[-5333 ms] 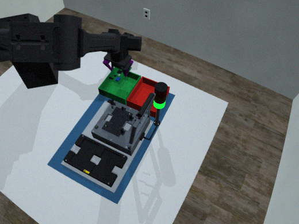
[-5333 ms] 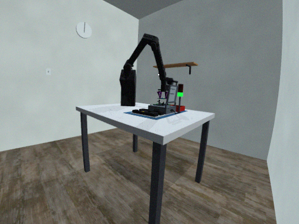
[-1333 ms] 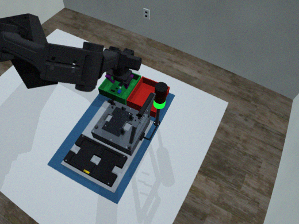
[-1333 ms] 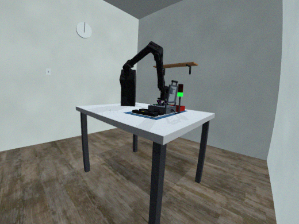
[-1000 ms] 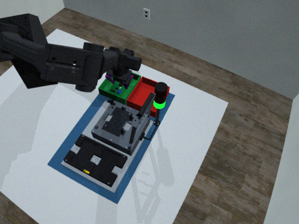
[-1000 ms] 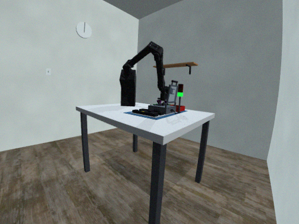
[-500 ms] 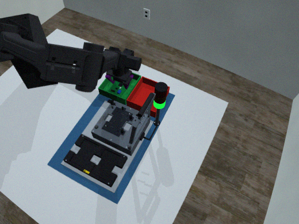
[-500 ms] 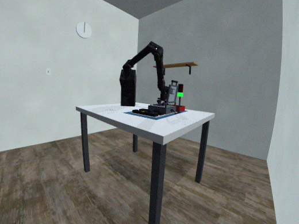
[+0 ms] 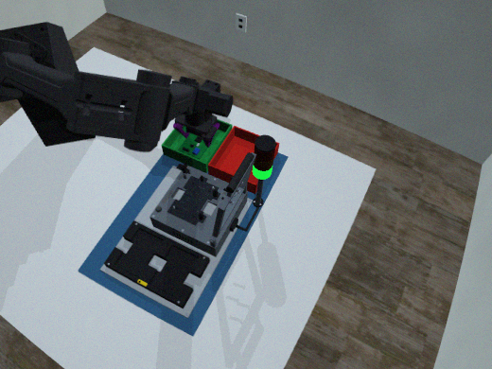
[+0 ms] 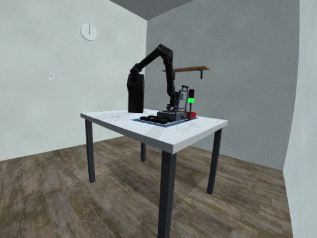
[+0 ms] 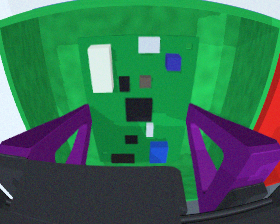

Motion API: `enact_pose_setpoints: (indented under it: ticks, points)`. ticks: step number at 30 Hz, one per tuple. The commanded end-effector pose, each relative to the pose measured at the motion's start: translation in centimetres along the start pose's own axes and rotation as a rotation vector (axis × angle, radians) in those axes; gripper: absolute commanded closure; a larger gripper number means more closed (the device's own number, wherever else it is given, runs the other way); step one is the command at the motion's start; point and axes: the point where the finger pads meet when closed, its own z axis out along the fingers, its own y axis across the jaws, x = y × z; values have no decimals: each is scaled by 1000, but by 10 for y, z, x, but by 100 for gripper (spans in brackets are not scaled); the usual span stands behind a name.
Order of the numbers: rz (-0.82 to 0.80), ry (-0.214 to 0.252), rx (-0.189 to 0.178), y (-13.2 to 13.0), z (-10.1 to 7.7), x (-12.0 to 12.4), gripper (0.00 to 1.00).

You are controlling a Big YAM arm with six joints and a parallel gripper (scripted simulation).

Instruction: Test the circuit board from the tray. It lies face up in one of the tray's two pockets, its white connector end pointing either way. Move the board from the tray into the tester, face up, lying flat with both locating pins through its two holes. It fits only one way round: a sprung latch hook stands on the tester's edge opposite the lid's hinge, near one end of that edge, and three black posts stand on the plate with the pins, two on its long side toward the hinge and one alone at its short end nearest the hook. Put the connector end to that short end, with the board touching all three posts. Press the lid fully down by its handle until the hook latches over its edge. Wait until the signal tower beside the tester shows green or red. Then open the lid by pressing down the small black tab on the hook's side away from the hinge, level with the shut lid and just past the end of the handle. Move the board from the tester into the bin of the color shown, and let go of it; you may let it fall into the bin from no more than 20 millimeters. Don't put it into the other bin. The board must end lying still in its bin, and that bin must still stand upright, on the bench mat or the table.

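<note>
The circuit board (image 11: 134, 106) is green with a white connector (image 11: 100, 67) at its far left. It sits between my purple fingers, inside the green bin (image 11: 44, 60). My gripper (image 11: 138, 110) is shut on the circuit board by its long edges, low in the bin. In the top view the gripper (image 9: 198, 133) reaches down into the green bin, with the board (image 9: 194, 148) just under it. The signal tower (image 9: 263, 165) shows green. The tester (image 9: 199, 207) has an empty plate and its lid (image 9: 238, 179) stands raised.
The red bin (image 9: 237, 155) stands right beside the green one, also at the wrist view's right edge (image 11: 271, 122). The black tray (image 9: 156, 264) lies at the near end of the blue mat. The tower stands to the right of the tester.
</note>
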Motion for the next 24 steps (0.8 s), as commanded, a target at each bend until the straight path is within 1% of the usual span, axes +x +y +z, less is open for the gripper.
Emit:
enact_pose_setpoints:
  ticks: [1, 10, 24]
  points:
    - [4, 1, -1, -2, 4, 4, 28]
    - [0, 1, -3, 0, 7, 2, 28]
    - [6, 1, 1, -3, 5, 4, 28]
